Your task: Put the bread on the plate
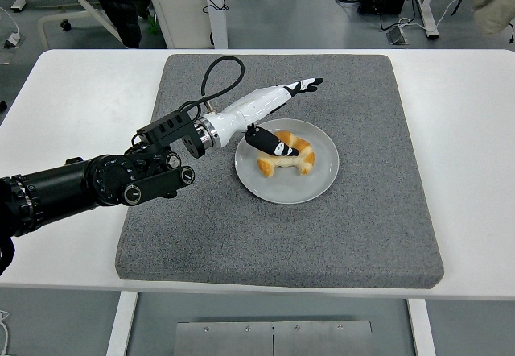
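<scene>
White table (72,106) carries a grey mat (362,211); cables and furniture legs crowd the floor beyond the far edge.

Bread (288,153), a croissant, lies inside the plate (322,180), slightly toward 12 o'clock of the plate's middle. Plate sits near mat centre.

Left hand (280,114) is above the plate's 10–11 o'clock rim. Fingers (306,84) are extended, close together, pointing to 2 o'clock, holding nothing; thumb (269,142) hangs apart over the bread's middle. Contact between thumb and bread: cannot tell.

Judgement: placement done; what is left is clearing the hand.

Hidden: thumb covers part of the croissant's middle. Right arm out of frame. Beige fabric at top right corner is cut off, unidentifiable.
</scene>
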Robot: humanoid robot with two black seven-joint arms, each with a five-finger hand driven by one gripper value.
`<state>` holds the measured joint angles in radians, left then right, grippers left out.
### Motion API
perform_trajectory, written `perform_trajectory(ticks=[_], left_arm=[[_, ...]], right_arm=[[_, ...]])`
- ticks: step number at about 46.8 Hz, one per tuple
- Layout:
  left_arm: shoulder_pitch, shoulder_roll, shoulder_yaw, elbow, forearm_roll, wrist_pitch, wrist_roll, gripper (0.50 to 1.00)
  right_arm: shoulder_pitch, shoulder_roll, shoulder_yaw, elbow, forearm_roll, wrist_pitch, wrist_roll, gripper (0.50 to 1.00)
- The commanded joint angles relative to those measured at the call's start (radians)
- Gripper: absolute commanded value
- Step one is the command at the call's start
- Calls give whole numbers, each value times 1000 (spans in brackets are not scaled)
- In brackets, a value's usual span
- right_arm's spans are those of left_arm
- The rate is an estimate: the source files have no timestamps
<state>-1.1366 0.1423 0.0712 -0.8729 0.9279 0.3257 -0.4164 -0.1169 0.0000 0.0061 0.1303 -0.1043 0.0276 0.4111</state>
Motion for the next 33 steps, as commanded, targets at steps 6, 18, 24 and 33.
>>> perform_trajectory(ticks=[6, 18, 24, 33], left_arm=[[-20, 66, -74, -95, -119, -85, 28, 969], [-34, 134, -352, -156, -193, -246, 160, 971], [-54, 144, -436, -156, -195, -278, 189, 969], [-55, 160, -530, -156, -300, -280, 217, 971]], right_arm=[[-1, 0, 0, 0, 0, 0, 0, 1000], [-1, 0, 0, 0, 0, 2, 0, 1000], [-1, 0, 0, 0, 0, 2, 0, 1000], [-1, 0, 0, 0, 0, 2, 0, 1000]])
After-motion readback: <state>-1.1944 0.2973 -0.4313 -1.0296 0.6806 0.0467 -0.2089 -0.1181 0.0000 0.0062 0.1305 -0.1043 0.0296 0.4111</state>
